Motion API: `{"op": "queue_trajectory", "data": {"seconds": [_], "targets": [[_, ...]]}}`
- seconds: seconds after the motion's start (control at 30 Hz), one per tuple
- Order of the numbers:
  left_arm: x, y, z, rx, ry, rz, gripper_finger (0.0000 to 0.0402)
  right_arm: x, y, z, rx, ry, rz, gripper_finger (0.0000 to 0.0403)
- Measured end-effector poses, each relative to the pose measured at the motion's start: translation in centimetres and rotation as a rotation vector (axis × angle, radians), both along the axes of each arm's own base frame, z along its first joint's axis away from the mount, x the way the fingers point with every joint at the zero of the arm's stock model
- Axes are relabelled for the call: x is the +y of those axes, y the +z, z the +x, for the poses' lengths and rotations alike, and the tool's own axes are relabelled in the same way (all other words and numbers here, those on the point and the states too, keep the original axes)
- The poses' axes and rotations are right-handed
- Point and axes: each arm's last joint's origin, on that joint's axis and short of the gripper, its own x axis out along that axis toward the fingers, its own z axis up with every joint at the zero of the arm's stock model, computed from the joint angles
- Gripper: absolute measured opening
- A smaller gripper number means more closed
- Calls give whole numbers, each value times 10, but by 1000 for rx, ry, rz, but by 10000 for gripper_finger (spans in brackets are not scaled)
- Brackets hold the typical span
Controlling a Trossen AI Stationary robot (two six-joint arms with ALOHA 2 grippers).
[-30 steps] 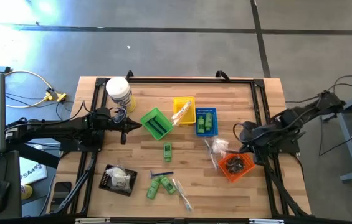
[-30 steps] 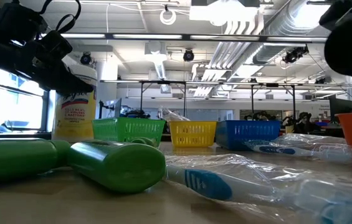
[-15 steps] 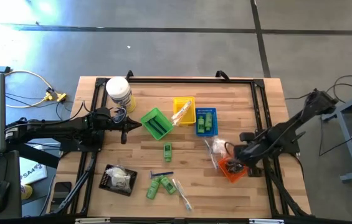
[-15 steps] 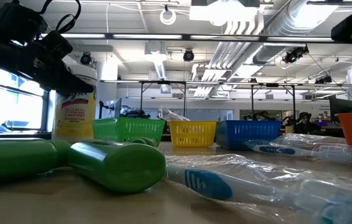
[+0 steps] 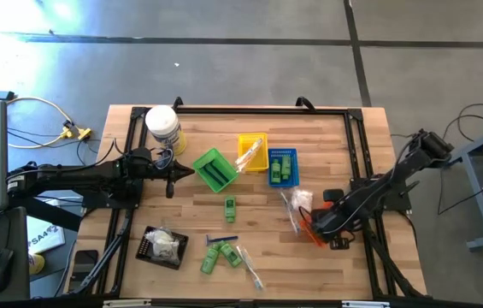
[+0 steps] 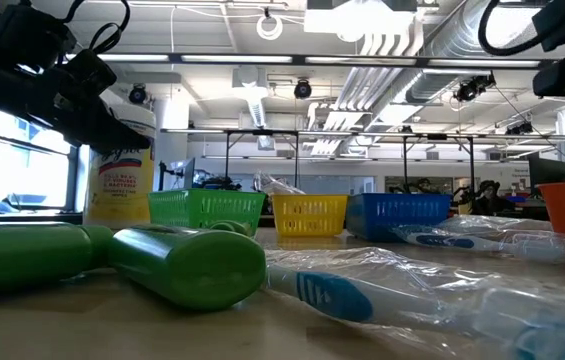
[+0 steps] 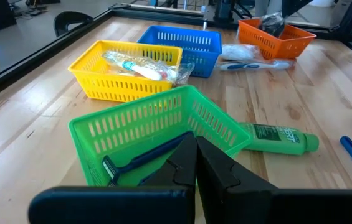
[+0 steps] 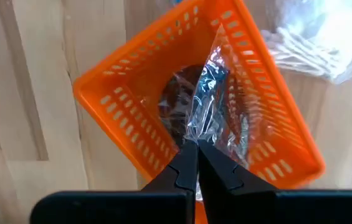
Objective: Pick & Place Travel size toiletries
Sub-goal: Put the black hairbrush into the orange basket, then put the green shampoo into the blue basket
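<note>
Your right gripper (image 8: pixel 191 146) has swung in over the orange basket (image 8: pixel 116 87), jaws now shut and empty above a clear wrapped packet (image 8: pixel 210 93) in it (looks like a pickup starting). Left gripper (image 7: pixel 194 146) waits clenched beside the green basket (image 7: pixel 144 121); other toiletries lie on the counter (image 5: pixel 344 137).

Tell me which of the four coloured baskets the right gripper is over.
The orange basket, at the table's right side: the right gripper hangs directly above it, jaws shut. The green, yellow and blue baskets sit further left.
</note>
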Motion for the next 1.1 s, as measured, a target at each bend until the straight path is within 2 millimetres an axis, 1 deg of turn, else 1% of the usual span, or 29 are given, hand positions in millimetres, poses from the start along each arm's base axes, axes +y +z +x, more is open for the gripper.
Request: {"op": "queue_trajectory", "data": {"seconds": [0.1, 0.2, 0.5, 0.6, 0.7, 0.83, 0.93, 1.0, 1.1], "targets": [[0, 0, 0, 0, 0, 0, 0, 3, -2, 4, -5, -5, 28, 8], [0, 0, 0, 0, 0, 0, 0, 5, -2, 7, -35, -10, 54, 30], [0, 0, 0, -1, 1, -5, 0, 10, -2, 6, -51, -31, 68, 137], [0, 0, 0, -1, 1, -7, 0, 11, -2, 4, -46, -49, 65, 165], [0, 0, 0, -1, 1, -7, 0, 12, -2, 3, -42, -56, 65, 184], [0, 0, 0, -1, 1, -7, 0, 11, 1, 2, -57, -58, 66, 188], [0, 0, 0, -1, 1, -7, 0, 7, 8, 1, -145, -66, 24, 174], [0, 0, 0, -1, 1, -7, 0, 5, 17, -1, -266, -50, -13, 155], [0, 0, 0, -2, 1, -7, 0, 7, 40, -4, -531, 31, -42, 115]]}}
